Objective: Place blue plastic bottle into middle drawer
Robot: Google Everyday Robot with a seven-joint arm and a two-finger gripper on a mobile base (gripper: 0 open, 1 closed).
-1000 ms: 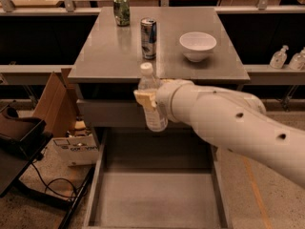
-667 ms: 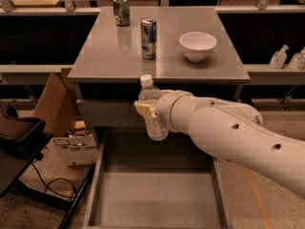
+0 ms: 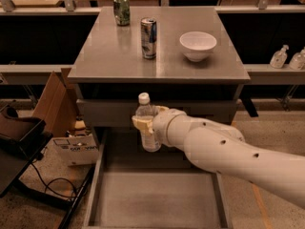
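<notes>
The blue plastic bottle (image 3: 147, 123) is a clear bottle with a white cap, held upright in the camera view. My gripper (image 3: 147, 125) is shut on the bottle around its middle, at the end of the white arm coming in from the right. The bottle hangs in front of the cabinet's front face, above the back part of the open middle drawer (image 3: 100, 175). The drawer is a wide grey tray with a bare floor, pulled out toward the bottom of the view.
On the cabinet top (image 3: 105, 56) stand a green can (image 3: 121, 9), a blue-and-silver can (image 3: 149, 37) and a white bowl (image 3: 198, 46). A cardboard box (image 3: 52, 104) and cables lie on the floor at left. Bottles (image 3: 279, 57) stand on a shelf at right.
My gripper has carried the bottle lower, down from the cabinet top's edge toward the open drawer.
</notes>
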